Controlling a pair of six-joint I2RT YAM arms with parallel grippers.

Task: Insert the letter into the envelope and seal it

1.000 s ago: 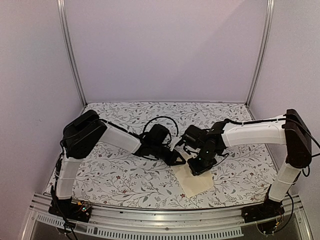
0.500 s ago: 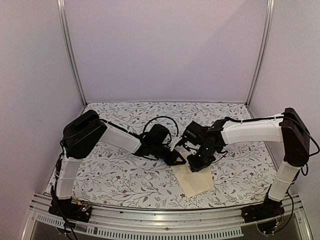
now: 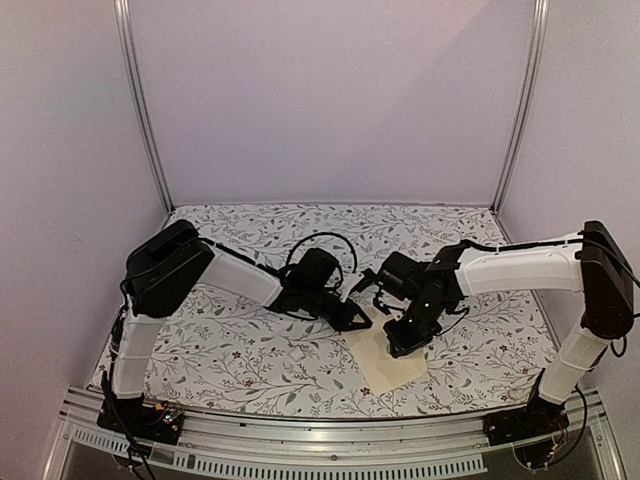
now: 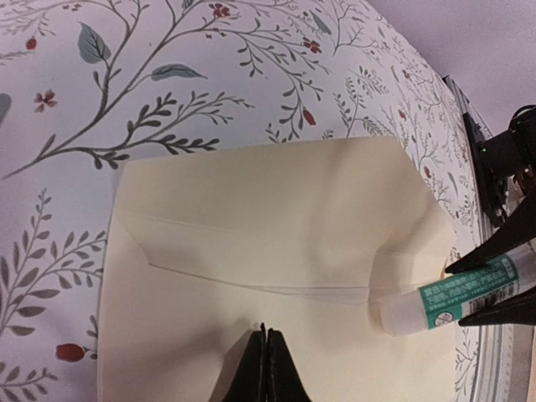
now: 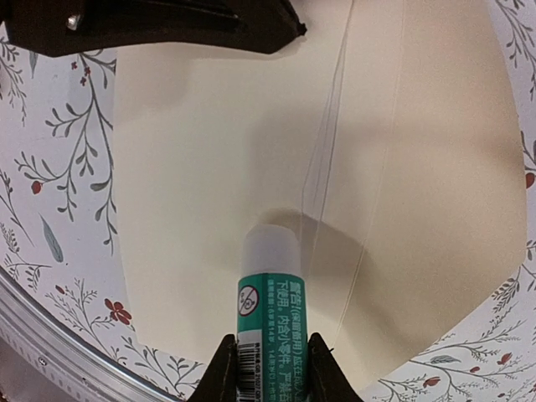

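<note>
While the left arm stretches low from its base and reaches across toward the middle of the table, its forearm runs nearly level and its wrist tips down. The left gripper has its two dark fingers pressed together with no gap. From where I look, their tips seem to bear down on the envelope. The right arm rises from its own base, bends sharply at the elbow and comes in from the other side, so the two wrists sit close together over the paper.

The right gripper is clamped on a glue stick, one finger on each side of the tube. The stick is a round tube with a green printed label, a barcode and a milky white end. It leans at a slant, and that pale end touches the envelope right by the fold.

The envelope lies flat on the table near the front edge, between the two arms. It is plain cream paper, smooth and matte. Its flap is folded open, with slanted corners, and a thin crease line divides it from the body. The table surface is pale, printed with grey-green vines, leaves and small red berries.
</note>
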